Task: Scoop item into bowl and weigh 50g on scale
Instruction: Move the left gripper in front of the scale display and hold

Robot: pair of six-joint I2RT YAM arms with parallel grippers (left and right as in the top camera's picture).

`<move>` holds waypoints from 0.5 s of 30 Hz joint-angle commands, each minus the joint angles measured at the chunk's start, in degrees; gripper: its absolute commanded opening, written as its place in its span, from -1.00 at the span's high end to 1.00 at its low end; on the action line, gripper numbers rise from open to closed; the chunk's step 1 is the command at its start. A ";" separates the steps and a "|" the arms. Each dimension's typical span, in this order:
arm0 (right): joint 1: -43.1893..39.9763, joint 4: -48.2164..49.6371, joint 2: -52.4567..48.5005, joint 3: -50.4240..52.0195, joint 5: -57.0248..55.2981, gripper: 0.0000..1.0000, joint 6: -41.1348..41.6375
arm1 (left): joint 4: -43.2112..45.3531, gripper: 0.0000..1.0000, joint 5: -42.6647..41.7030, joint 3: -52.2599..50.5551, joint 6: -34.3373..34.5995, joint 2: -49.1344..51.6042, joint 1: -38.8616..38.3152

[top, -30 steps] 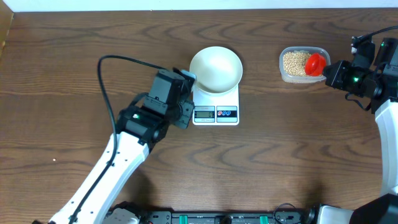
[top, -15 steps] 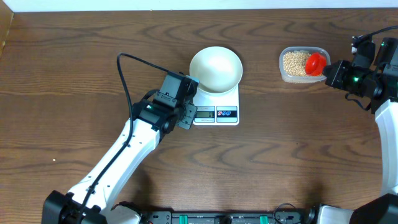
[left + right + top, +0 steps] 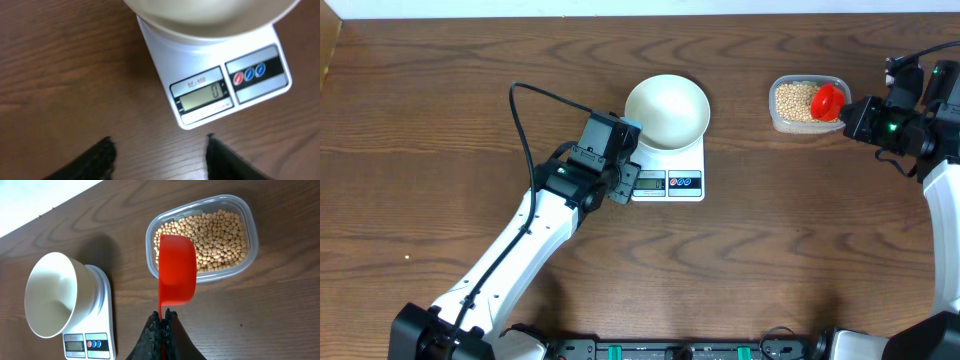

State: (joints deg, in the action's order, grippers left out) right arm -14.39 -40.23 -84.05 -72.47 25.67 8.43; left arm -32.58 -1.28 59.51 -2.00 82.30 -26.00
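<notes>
The empty white bowl (image 3: pixel 666 110) (image 3: pixel 50 295) stands on the white scale (image 3: pixel 667 178) (image 3: pixel 210 85), whose display shows 0. My left gripper (image 3: pixel 628 160) (image 3: pixel 161 147) sits low at the scale's left edge, open, with only bare wood between its fingers. The tan beans (image 3: pixel 794 98) (image 3: pixel 220 235) lie in a clear plastic tub (image 3: pixel 807 122) (image 3: pixel 250 230) at the back right. My right gripper (image 3: pixel 845 112) (image 3: pixel 164 315) is shut on the handle of a red scoop (image 3: pixel 827 102) (image 3: pixel 176 270). The scoop's cup hangs over the tub's right end.
The scale's red and blue buttons (image 3: pixel 249 76) face the table's front. A black cable (image 3: pixel 520 110) loops up from the left arm. A pale wall strip (image 3: pixel 640 8) borders the table's far edge. Bare wood lies between scale and tub.
My left arm came down at the scale's left edge and its gripper went from shut to open. The right arm and scoop have not moved.
</notes>
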 commanded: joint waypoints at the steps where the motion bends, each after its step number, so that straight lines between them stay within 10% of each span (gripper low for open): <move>1: -0.15 0.11 0.04 0.15 -0.42 0.98 -1.01 | 0.11 -0.35 0.48 0.07 -0.04 -0.11 -0.07; 8: -0.15 0.11 0.04 0.15 -0.74 0.98 -1.01 | 0.11 -0.59 0.48 0.07 -0.07 -0.11 -0.07; 9: -0.15 0.11 0.04 0.15 -0.74 0.98 -1.01 | 0.13 -0.87 0.48 0.07 -0.07 -0.11 -0.07; 15: -0.15 0.09 0.04 0.15 -1.16 0.98 -1.01 | 0.11 -0.89 0.48 0.07 -0.04 -0.11 -0.07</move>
State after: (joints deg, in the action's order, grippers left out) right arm -14.39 -40.23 -84.05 -72.47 25.26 8.45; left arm -32.58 -1.30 59.51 -1.72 82.30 -26.00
